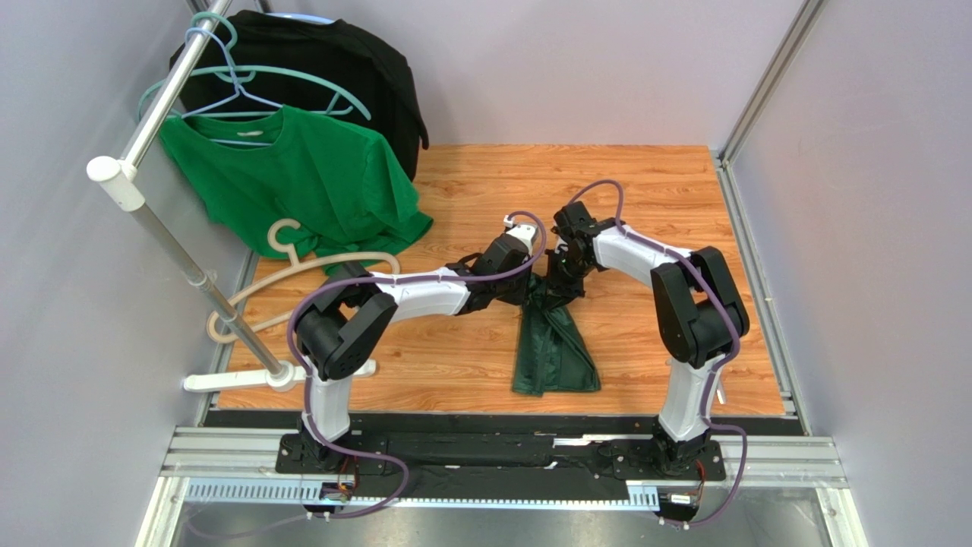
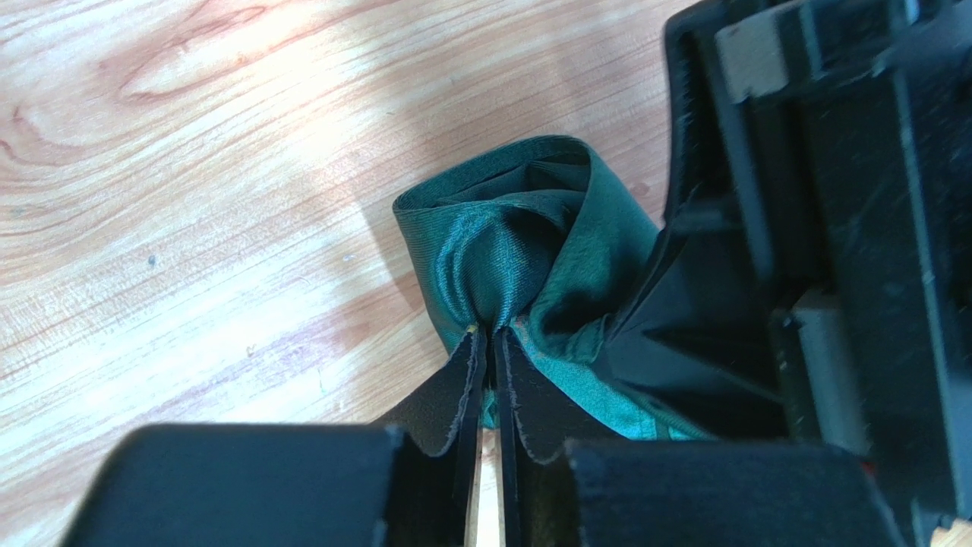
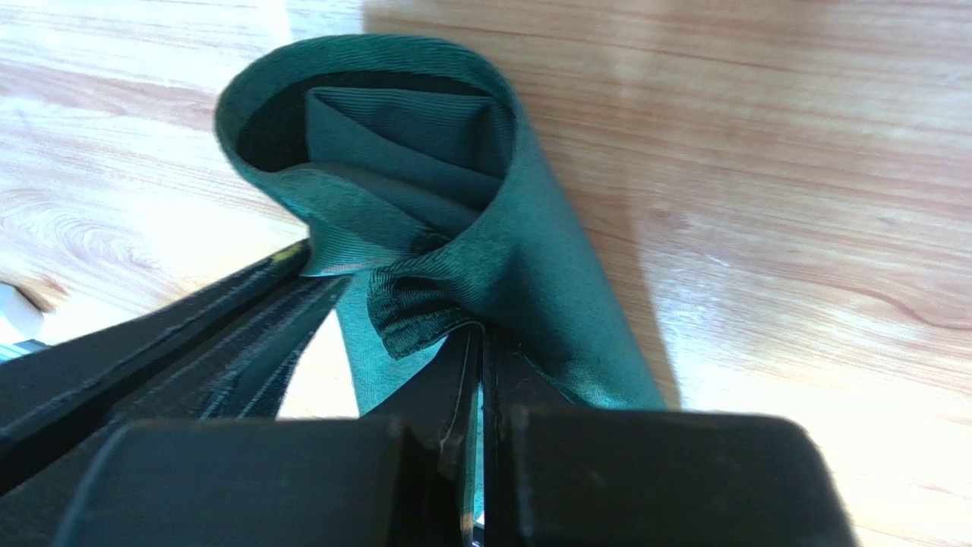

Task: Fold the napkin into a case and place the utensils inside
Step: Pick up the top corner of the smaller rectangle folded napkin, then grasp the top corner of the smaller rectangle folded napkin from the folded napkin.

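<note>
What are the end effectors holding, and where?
The napkin: left end effector and right end effector each pinch a bunched fold at its far end.

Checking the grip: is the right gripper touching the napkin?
Touching. The right wrist view shows the right gripper shut on a bunched fold of the napkin.

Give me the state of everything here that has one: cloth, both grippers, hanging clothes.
napkin: bunched at its far end, near end spread on the table.
left gripper: shut on the napkin.
right gripper: shut on the napkin.
green T-shirt: hanging, unfolded.
black garment: hanging behind it.
</note>
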Controlling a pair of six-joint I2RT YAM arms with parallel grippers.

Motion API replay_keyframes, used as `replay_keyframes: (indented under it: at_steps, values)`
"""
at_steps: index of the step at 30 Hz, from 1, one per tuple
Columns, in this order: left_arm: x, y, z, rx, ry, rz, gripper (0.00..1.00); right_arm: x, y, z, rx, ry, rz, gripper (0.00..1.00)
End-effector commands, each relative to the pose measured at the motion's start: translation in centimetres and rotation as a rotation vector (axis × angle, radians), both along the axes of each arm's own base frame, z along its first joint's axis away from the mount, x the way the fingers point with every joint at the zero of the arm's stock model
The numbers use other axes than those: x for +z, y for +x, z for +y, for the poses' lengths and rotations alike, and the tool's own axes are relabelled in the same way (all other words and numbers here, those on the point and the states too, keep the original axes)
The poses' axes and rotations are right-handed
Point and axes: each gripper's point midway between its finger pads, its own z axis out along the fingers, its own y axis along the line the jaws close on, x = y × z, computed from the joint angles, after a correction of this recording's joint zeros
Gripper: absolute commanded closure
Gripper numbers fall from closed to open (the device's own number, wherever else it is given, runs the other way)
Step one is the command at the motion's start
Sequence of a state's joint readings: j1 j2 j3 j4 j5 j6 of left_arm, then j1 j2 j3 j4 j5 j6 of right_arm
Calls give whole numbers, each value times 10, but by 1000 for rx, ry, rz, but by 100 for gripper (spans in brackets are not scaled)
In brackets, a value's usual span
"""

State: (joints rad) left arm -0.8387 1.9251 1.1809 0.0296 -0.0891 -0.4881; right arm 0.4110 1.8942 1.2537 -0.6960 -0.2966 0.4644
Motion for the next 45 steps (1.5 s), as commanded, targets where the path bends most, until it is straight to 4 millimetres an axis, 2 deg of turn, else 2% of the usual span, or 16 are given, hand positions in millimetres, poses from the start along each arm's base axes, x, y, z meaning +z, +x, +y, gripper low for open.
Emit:
replay_keyframes:
  at_steps: [1, 7, 12, 15, 21, 29, 37, 42, 44, 45]
  values:
    - [21, 11, -6, -9, -29, -53, 84, 17, 10, -8, 4, -12, -55, 100]
    - [22, 12, -9, -28, -22, -59, 71, 16, 12, -9, 11, -8, -51, 100]
    - [21, 13, -14, -50, -25, -55, 69, 20, 14, -5, 15, 16, -49, 100]
    - [23, 14, -20, -72, -41, -59, 69, 21, 14, -3, 14, 26, -42, 100]
    - [11, 16, -27, -97, -13, -32, 69, 20, 13, -3, 15, 22, -36, 100]
    - [3, 16, -14, -76, 55, -29, 69, 19, 11, -3, 22, 25, -28, 100]
    - [4, 12, -13, -80, 43, -20, 67, 17, 9, -4, 26, 23, -22, 100]
    - [-2, 12, -12, -79, 61, -9, 67, 15, 9, -4, 33, 20, -22, 100]
    - [-2, 13, -14, -76, 66, 0, 70, 15, 9, -3, 30, 26, -19, 100]
    - [-6, 13, -14, -76, 75, 9, 75, 15, 11, -2, 30, 31, -25, 100]
